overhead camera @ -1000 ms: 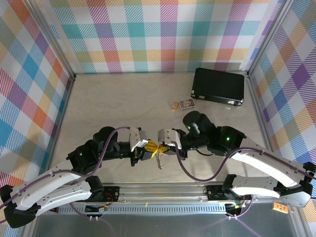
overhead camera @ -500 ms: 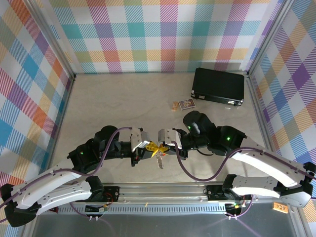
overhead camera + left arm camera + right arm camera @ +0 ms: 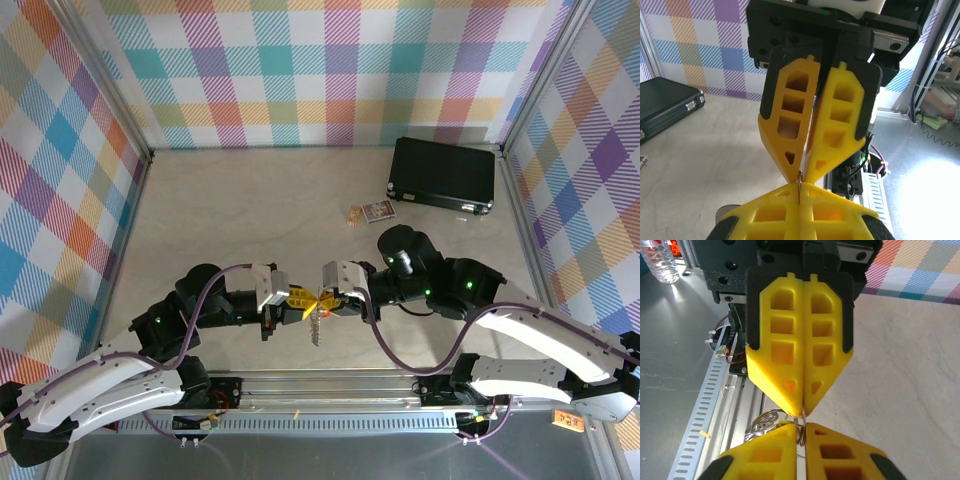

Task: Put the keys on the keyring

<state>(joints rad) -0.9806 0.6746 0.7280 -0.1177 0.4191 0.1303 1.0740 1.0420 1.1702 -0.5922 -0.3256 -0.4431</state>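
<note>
Pastel plaid walls (image 3: 320,70) in pink, teal, yellow, orange and purple surround a pale beige worktop (image 3: 250,210). The case (image 3: 443,173) at the far right is black. The left pincer (image 3: 304,300) and right pincer (image 3: 328,298) are bright yellow, the keyring (image 3: 765,423) silver, the cables (image 3: 200,310) purple.

White-and-black arms (image 3: 100,385), purple cables (image 3: 215,280), yellow latticed claw fingers (image 3: 807,107).

We record a flat black rectangular case (image 3: 443,172) against the far right corner, with a small printed card (image 3: 378,210) just beside its near left corner. Left of the case, bare beige tabletop (image 3: 230,200) runs to the checked wall (image 3: 70,170). Well nearer than the case, the left gripper (image 3: 308,299) and right gripper (image 3: 324,299) meet tip to tip, both closed. The silver metal keyring (image 3: 316,326) hangs beneath them, blocking nothing.
</note>
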